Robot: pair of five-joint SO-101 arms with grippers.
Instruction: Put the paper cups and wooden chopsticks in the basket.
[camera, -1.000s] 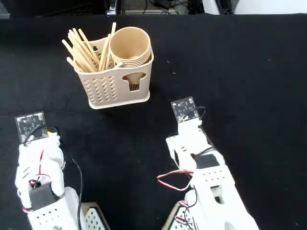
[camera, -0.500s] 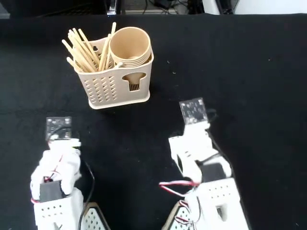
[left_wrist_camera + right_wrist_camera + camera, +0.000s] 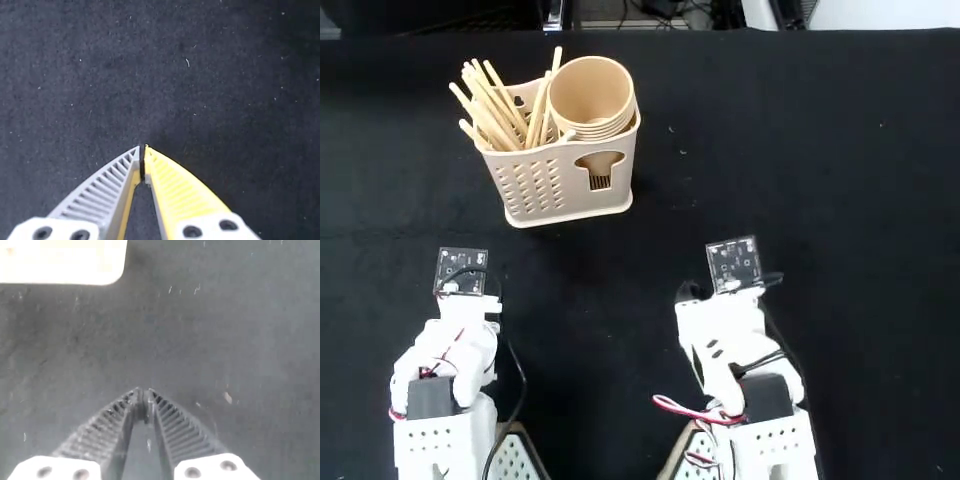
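1. The black-clothed table [image 3: 840, 150] runs across the whole high view, edge to edge, with pale lint dotted over it.
2. My right arm [image 3: 740, 360] sits at the lower centre-right of the high view, white body folded in, a loop of red and white wire [image 3: 685, 408] at its base and a small square circuit board [image 3: 735, 263] on top at the wrist.
3. My left arm [image 3: 445, 380] is at the lower left, tucked in the same way, with its own square board [image 3: 461, 272] on top.
4. The basket [image 3: 565, 185], beige with perforated walls and a keyhole-shaped cut-out in front, stands upright in the upper left of the high view, well apart from both arms. A pale corner of it [image 3: 62, 262] catches my right wrist camera.
5. The paper cups [image 3: 592, 95] are nested in one stack, mouth up, in the basket's right-hand compartment.
6. The wooden chopsticks [image 3: 495, 105] fill the left-hand compartment, fanned and leaning toward the upper left; one stick stands taller, right against the cups.
7. My left gripper [image 3: 143, 150], one grey finger and one yellow, has its tips pressed together with nothing between them, over bare black cloth.
8. My right gripper [image 3: 144, 392], both fingers dark and ribbed, is likewise closed tip to tip on nothing, hanging over the cloth near the basket.
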